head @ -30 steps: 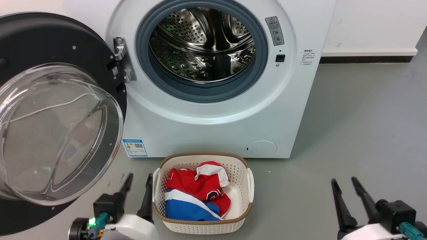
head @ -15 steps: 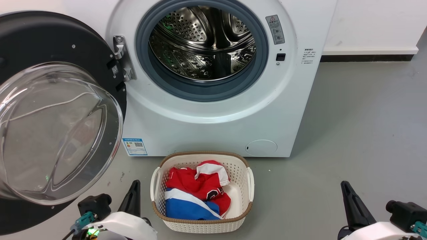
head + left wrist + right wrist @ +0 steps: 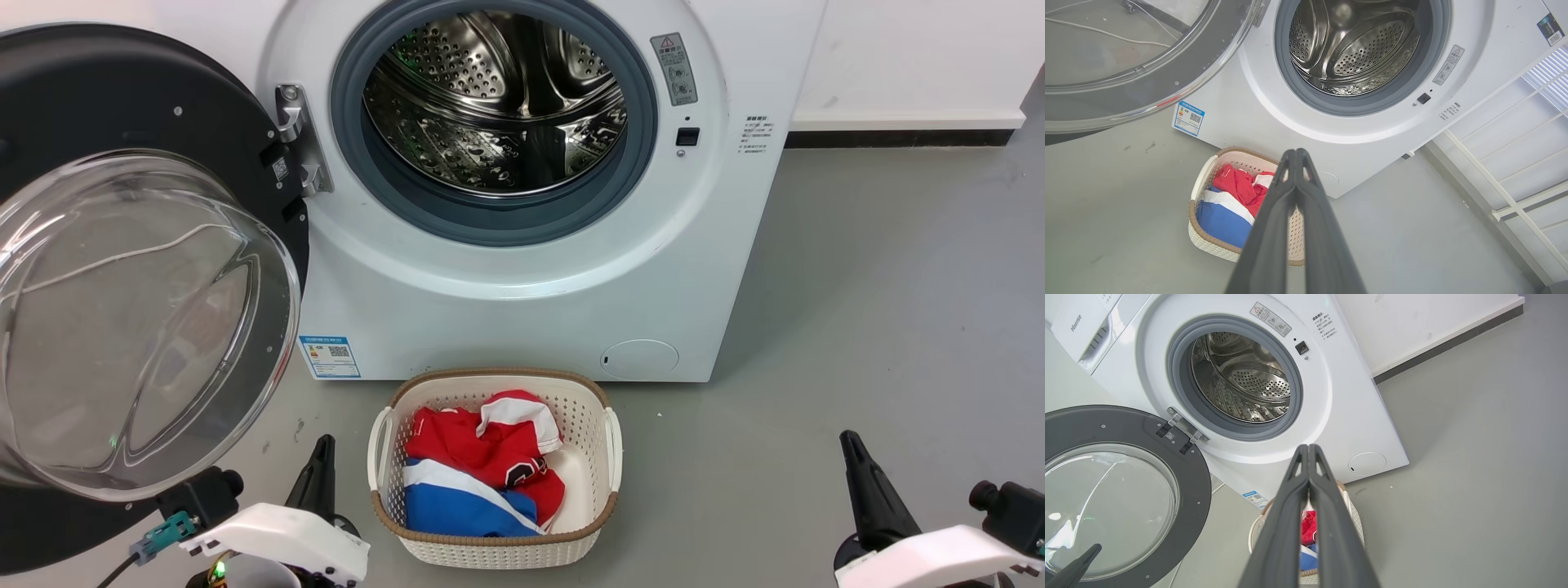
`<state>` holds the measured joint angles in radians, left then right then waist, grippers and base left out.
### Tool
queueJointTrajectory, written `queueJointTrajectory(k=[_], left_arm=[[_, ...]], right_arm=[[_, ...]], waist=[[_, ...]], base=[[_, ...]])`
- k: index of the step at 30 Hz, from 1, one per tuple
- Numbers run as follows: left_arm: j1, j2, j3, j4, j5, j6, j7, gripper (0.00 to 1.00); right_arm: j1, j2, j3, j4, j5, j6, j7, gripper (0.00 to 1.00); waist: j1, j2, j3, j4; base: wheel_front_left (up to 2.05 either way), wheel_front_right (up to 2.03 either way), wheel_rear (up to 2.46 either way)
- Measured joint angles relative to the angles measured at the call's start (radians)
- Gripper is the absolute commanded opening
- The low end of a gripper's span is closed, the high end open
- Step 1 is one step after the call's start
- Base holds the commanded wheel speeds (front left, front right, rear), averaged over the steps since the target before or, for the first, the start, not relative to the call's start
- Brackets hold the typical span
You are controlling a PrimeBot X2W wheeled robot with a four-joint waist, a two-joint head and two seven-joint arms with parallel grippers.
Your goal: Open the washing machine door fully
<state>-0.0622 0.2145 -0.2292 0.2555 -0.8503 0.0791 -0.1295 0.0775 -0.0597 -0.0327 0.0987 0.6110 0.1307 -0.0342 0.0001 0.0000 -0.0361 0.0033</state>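
Washing machine door (image 3: 139, 310), a large round disc of glossy black with a bulging clear glass bowl at its centre, stands wide open, hanging on a metal hinge (image 3: 298, 139) at the left of the opening. It lies up and to the left of the left gripper (image 3: 1295, 152) and clear of its fingers, its lower rim near that arm's wrist in the head view. That gripper's two long dark fingers are pressed together with nothing between them. The big white box-shaped washing machine (image 3: 522, 302) rises ahead of both grippers, its perforated steel drum (image 3: 498, 106) shining inside a smooth grey rubber ring (image 3: 490, 227), with a small blue label (image 3: 329, 357) at the lower corner ahead of the left fingertips. The right gripper (image 3: 1307, 447) is likewise closed tip to tip and holds nothing, well apart from the door and the machine. Between the two grippers, just beside the left one, a white perforated plastic basket (image 3: 490, 377) with a brown woven rim sits on the matte grey floor (image 3: 857, 327), holding crumpled red cloth (image 3: 482, 445) and blue cloth (image 3: 457, 510) with a white stripe.
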Motion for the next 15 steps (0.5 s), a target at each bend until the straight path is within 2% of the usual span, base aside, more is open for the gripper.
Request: queueJointTrajectory(k=[15], left_arm=[[-0.006,-0.033,0.073,-0.002,-0.166,-0.044,0.049,0.00]], right_arm=[[-0.042,-0.004,-0.008,0.031,0.225,0.000,0.025,0.00]], waist=[[0.0000,0.0000,0.006,-0.001]], base=[[0.00,0.00,0.00]])
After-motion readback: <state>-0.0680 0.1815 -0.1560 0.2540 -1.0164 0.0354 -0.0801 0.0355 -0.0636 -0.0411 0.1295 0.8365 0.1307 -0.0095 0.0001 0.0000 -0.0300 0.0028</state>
